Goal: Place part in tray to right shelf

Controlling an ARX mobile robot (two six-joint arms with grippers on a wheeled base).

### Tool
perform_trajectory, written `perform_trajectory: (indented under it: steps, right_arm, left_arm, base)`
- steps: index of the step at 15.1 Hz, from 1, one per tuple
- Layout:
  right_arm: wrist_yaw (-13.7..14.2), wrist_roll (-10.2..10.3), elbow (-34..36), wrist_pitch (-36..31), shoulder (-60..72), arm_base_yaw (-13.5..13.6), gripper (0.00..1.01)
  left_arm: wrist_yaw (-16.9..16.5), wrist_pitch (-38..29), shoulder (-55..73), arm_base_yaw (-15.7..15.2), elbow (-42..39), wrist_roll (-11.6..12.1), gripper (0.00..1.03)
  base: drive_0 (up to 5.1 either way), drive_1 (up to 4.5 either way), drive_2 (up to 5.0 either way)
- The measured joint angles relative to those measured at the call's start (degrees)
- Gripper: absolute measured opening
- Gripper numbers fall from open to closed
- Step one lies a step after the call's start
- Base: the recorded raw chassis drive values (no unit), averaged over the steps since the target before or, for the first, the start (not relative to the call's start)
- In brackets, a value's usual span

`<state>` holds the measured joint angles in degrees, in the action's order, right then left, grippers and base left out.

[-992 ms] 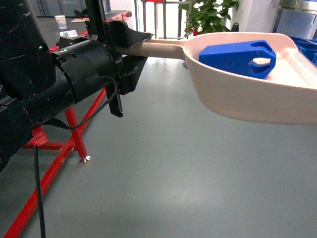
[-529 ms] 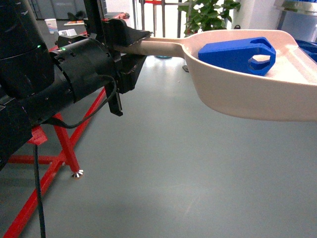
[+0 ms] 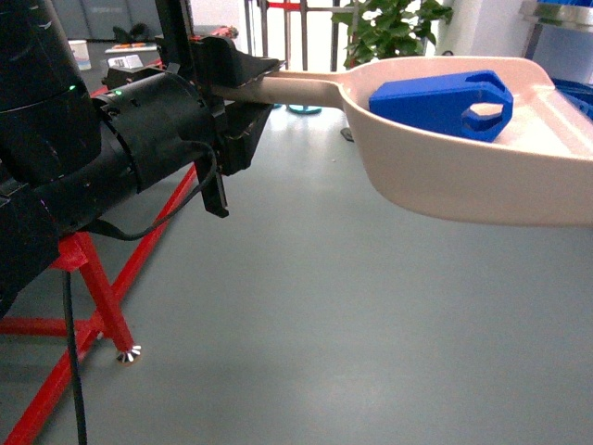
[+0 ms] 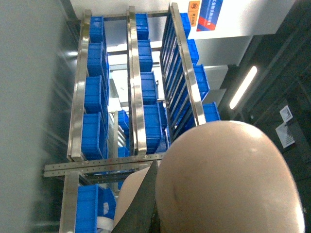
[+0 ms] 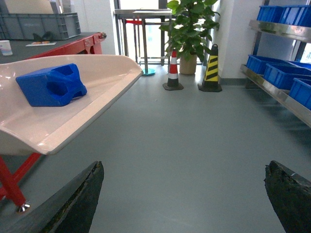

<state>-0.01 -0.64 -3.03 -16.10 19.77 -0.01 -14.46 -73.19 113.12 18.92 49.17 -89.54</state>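
- One blue part (image 3: 443,105), lying inside the tray (image 3: 463,185), near the back wall of the pan, notched end toward the open front edge.
- One pale tray, held up in the air above the grey floor (image 3: 306,315), long handle pointing to the left hand (image 3: 243,88).
- Left hand clenched on the tray's handle, black arm filling the left side of the head view.
- Right hand (image 5: 184,199) released: two black fingers (image 5: 73,204) spread wide apart at the bottom corners of its own view, nothing between them.
- Same part (image 5: 51,87) and tray (image 5: 73,121) seen from the right wrist too, at the left edge, tray's front lip pointing to the right.
- One right shelf (image 5: 282,94) of shiny steel along the right edge, several blue crates (image 5: 274,73) on it, well apart from the tray.
- Left wrist view filled only at the lower right by the tray's round underside (image 4: 228,179), steel racks with many blue crates (image 4: 95,97) behind it.
- One red frame (image 3: 102,297) on the floor at the left, one leafy plant (image 5: 189,24) in a pot at the back.
- Two cones by the plant: one red and white (image 5: 173,73), one yellow and black (image 5: 210,70).
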Motion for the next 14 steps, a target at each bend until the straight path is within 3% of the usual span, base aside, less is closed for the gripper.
perform_trajectory:
  steps: [7, 14]
  right_arm:
    - [0.0, 0.0, 0.0, -0.1, 0.0, 0.0, 0.98]
    - [0.0, 0.0, 0.0, -0.2, 0.0, 0.0, 0.98]
  left_arm:
    - [0.0, -0.1, 0.0, 0.0, 0.0, 0.0, 0.17]
    - [0.0, -0.1, 0.0, 0.1, 0.0, 0.0, 0.17]
  base:
    - [-0.1, 4.05, -4.2]
    - [-1.7, -1.73, -1.7]
